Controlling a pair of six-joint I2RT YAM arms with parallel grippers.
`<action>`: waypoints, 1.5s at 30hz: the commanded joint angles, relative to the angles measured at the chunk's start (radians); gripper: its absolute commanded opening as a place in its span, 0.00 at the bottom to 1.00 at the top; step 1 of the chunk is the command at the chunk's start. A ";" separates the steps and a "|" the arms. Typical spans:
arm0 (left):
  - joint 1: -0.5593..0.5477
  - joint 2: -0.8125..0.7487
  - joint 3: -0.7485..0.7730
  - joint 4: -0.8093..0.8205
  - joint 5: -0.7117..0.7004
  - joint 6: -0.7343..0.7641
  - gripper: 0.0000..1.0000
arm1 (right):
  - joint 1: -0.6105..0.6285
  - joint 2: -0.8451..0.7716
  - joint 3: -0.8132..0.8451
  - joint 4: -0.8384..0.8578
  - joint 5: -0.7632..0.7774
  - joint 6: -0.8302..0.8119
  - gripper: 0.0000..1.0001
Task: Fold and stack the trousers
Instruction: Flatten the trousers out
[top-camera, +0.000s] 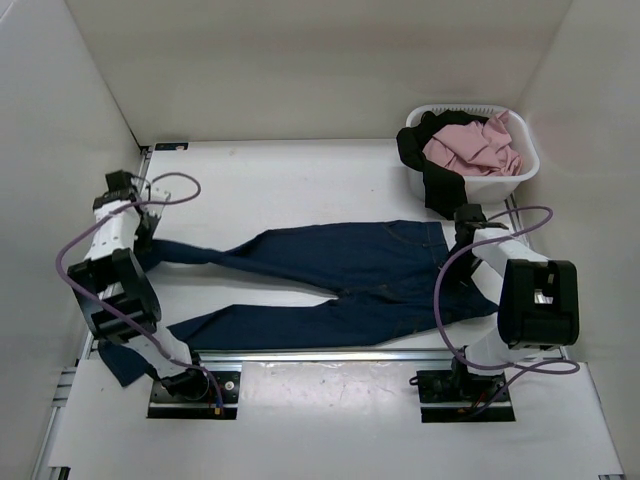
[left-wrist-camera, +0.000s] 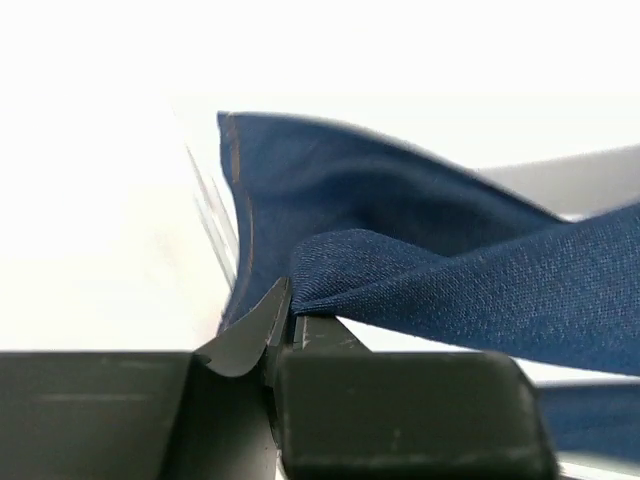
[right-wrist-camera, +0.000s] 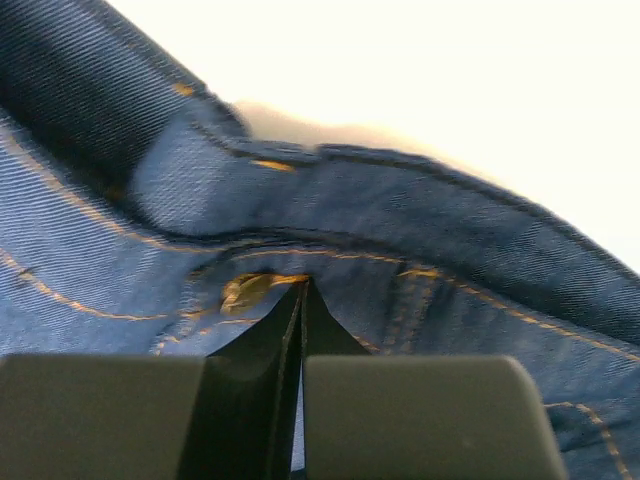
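Observation:
The dark navy trousers (top-camera: 350, 265) lie spread across the table, waistband to the right and legs to the left. My left gripper (top-camera: 148, 240) is at the end of the far leg. In the left wrist view it (left-wrist-camera: 288, 310) is shut on a fold of the denim (left-wrist-camera: 450, 270), which rises a little from the table. My right gripper (top-camera: 458, 235) is at the waistband. In the right wrist view it (right-wrist-camera: 303, 290) is shut on the denim (right-wrist-camera: 420, 220) beside a brass rivet (right-wrist-camera: 243, 291). The near leg trails to the front left corner.
A white basket (top-camera: 525, 170) stands at the back right with a pink cloth (top-camera: 470, 145) inside. A black garment (top-camera: 435, 180) hangs over its front rim, close to my right gripper. White walls enclose the table. A metal rail (top-camera: 330, 353) runs along the front edge.

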 joint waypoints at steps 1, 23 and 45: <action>-0.047 0.092 0.140 0.012 0.010 -0.077 0.14 | -0.038 0.021 0.010 0.002 0.091 0.059 0.00; 0.132 -0.380 -0.341 -0.312 0.017 0.071 0.85 | -0.138 -0.333 0.020 -0.263 -0.033 -0.012 0.79; 0.132 -0.440 -0.768 0.097 -0.272 0.108 0.78 | -0.198 -0.195 -0.220 -0.010 -0.157 0.048 0.60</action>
